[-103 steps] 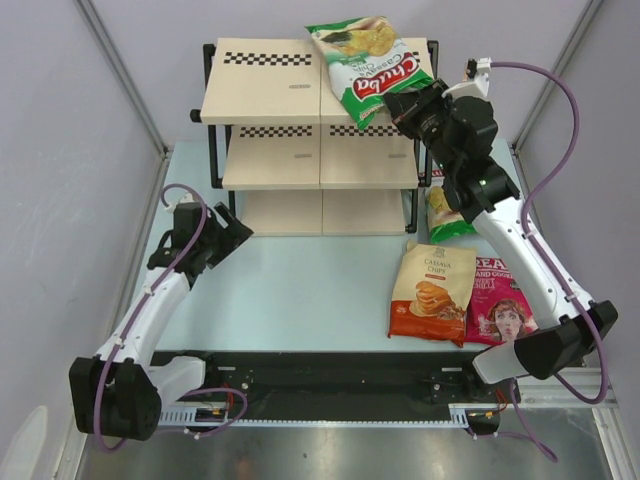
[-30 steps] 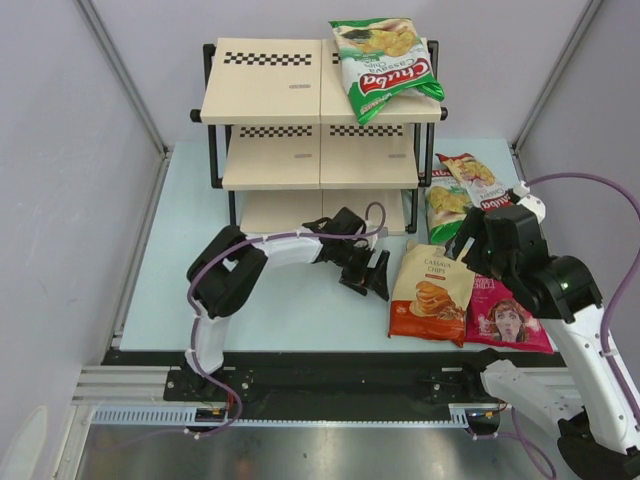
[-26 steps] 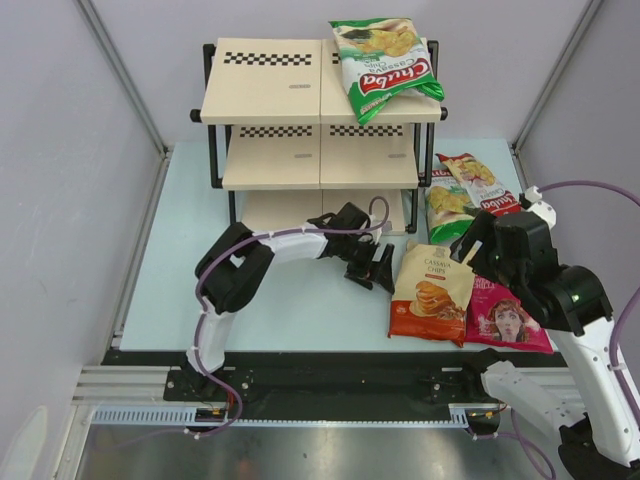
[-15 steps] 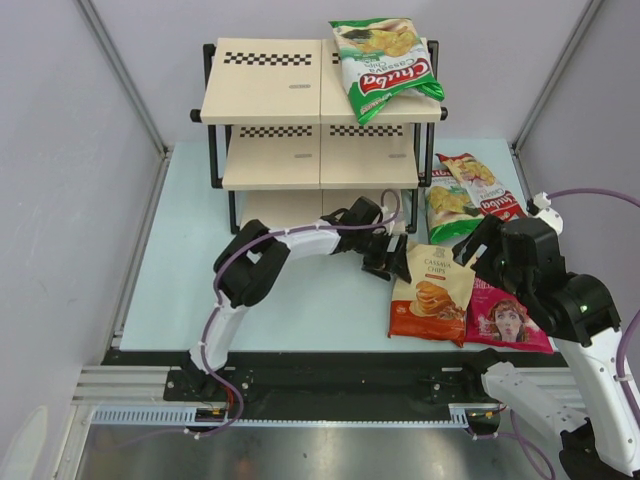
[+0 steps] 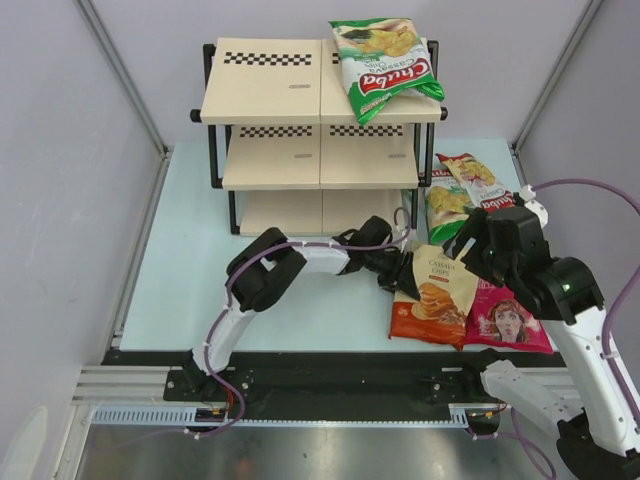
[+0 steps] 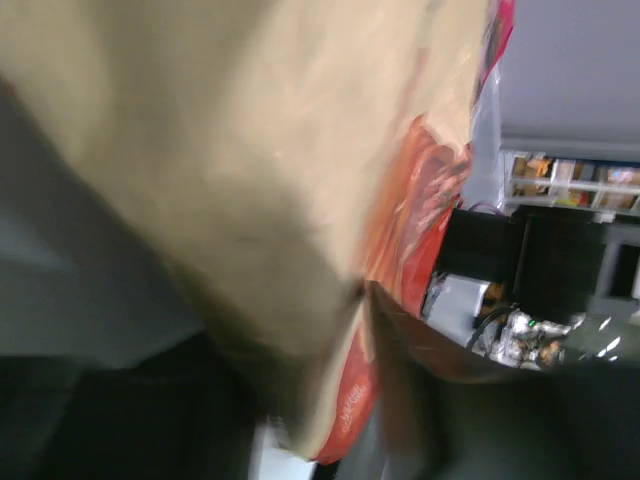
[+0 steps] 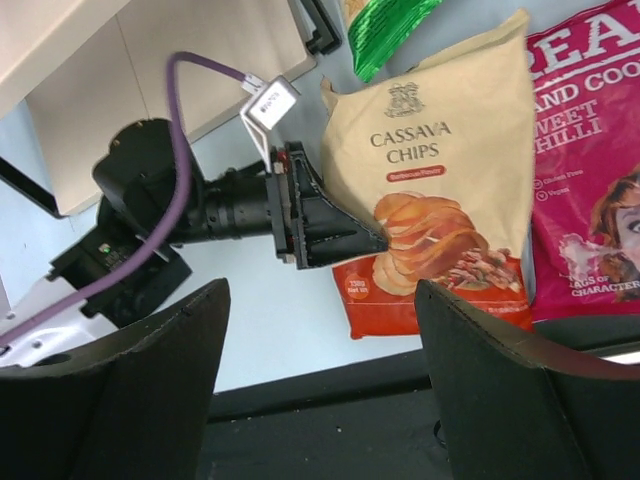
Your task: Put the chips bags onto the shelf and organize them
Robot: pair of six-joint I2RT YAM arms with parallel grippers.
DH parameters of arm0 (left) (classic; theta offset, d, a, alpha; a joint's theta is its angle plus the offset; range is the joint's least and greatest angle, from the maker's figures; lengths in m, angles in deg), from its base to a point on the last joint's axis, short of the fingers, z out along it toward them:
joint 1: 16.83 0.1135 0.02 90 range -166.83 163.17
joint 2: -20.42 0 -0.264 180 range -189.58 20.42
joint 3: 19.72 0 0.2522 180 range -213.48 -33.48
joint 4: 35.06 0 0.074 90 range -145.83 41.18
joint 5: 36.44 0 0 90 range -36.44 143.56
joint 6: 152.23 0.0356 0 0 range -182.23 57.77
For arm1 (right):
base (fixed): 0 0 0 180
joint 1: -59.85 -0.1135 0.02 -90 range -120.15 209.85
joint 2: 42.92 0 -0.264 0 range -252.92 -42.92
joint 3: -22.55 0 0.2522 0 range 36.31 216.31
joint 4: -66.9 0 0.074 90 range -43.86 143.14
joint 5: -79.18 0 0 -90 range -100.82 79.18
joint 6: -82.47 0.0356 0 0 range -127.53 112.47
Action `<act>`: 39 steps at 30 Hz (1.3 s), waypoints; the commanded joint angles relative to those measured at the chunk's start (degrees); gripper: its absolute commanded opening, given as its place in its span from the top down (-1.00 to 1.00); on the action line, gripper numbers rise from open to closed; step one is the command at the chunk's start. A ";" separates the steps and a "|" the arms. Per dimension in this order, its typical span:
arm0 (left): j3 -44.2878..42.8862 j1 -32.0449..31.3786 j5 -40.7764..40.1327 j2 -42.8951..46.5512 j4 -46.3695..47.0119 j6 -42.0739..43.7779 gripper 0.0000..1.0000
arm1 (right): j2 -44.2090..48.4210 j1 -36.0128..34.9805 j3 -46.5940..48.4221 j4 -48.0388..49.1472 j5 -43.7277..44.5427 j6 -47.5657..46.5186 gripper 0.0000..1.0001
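The orange cassava chips bag (image 5: 440,290) lies on the table, its left edge puckered. My left gripper (image 5: 405,275) is closing on that edge; in the right wrist view its jaws (image 7: 375,240) are at the bag (image 7: 440,170). The left wrist view is filled by the blurred bag (image 6: 250,150). My right gripper (image 5: 478,240) hovers open above the bags with nothing in it. A green Chuba bag (image 5: 385,65) lies on the shelf's (image 5: 270,95) top right board. A magenta bag (image 5: 505,315), a red-and-white bag (image 5: 475,180) and another green bag (image 5: 445,210) lie on the table at the right.
The shelf's black frame post (image 5: 412,205) stands close behind my left gripper. The black rail (image 5: 320,375) runs along the table's near edge. Grey walls close in both sides. The cassava bag's right edge overlaps the magenta bag.
My left arm reached right from in front of the shelf to the cassava bag and its jaws are closing on the bag's left edge, crumpling it. The right arm moved far down and sideways, and its gripper opened.
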 commanded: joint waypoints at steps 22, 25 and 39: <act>56.92 17.21 -22.37 43.30 30.08 -35.51 1.00 | -25.33 -1.12 -1.02 17.87 -33.79 -5.94 -0.60; 57.89 17.56 -25.35 46.02 27.71 -39.54 1.00 | -27.79 -3.41 -1.55 18.66 -35.20 -6.29 -0.70; 58.42 20.90 -35.20 56.05 20.42 -49.14 1.00 | -34.55 -2.89 -13.50 29.55 -45.84 -2.35 -0.87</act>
